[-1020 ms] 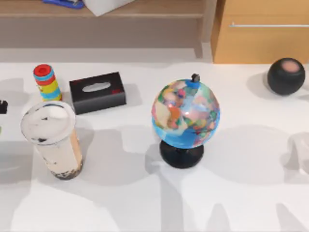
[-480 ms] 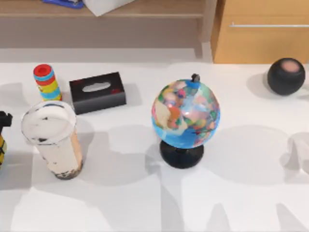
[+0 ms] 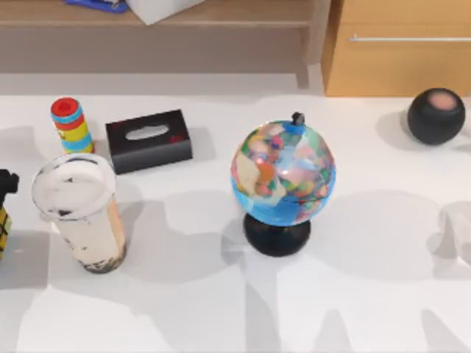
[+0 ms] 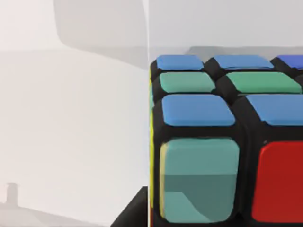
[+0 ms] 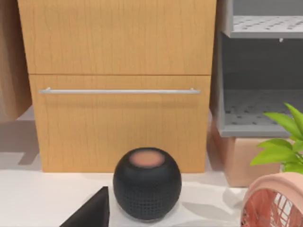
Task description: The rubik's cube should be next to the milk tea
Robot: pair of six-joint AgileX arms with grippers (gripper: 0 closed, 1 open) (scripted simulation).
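The milk tea (image 3: 82,220), a tall clear cup with a white lid and dark pearls at its base, stands upright at the table's left. Just left of it, at the view's left edge, a yellow sliver of the rubik's cube (image 3: 2,232) shows, apart from the cup. My left gripper (image 3: 5,184) is there too, shut on the cube. In the left wrist view the rubik's cube (image 4: 222,142) looms close, with blue, green and red squares, and a dark fingertip (image 4: 135,213) beside it. My right gripper (image 5: 90,213) stays parked near the black speaker.
A red-blue-yellow ringed cylinder (image 3: 71,125) and a black tissue box (image 3: 149,140) stand behind the cup. A globe (image 3: 282,176) stands mid-table, a black speaker (image 3: 436,115) at the back right. A wooden cabinet (image 5: 118,85) and a pink fan (image 5: 274,203) are near it.
My left gripper has come in from the left edge with the cube, which was out of view a second ago. Since half a second ago it has barely shifted.
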